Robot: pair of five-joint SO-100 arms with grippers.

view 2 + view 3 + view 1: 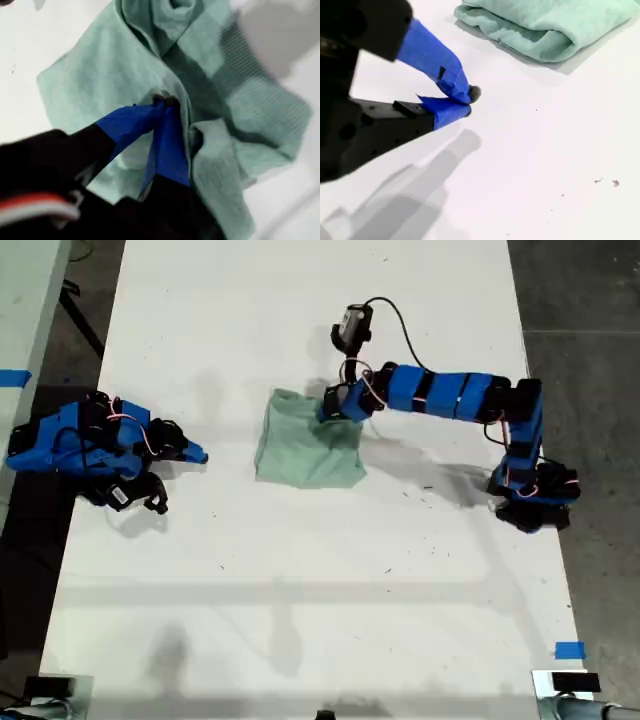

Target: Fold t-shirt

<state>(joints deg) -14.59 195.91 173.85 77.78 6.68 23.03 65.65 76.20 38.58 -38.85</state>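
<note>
The pale mint-green t-shirt (305, 450) lies bunched into a rough folded square near the middle of the white table (300, 620). My first gripper (335, 405) reaches in from the exterior view's right to the shirt's far right corner. In the first wrist view its blue fingers meet at the tips, so my first gripper (162, 102) is shut on a raised fold of the t-shirt (100, 85). My second gripper (200, 454) rests low at the exterior view's left, apart from the shirt. There my second gripper (468, 101) is shut on nothing, with the t-shirt (545, 25) lying beyond it.
Dark floor borders the table on both sides of the exterior view. Blue tape marks sit at the near right (570, 650) and the far left (12, 377). The first arm's base (530, 495) stands by the table's right edge in the exterior view.
</note>
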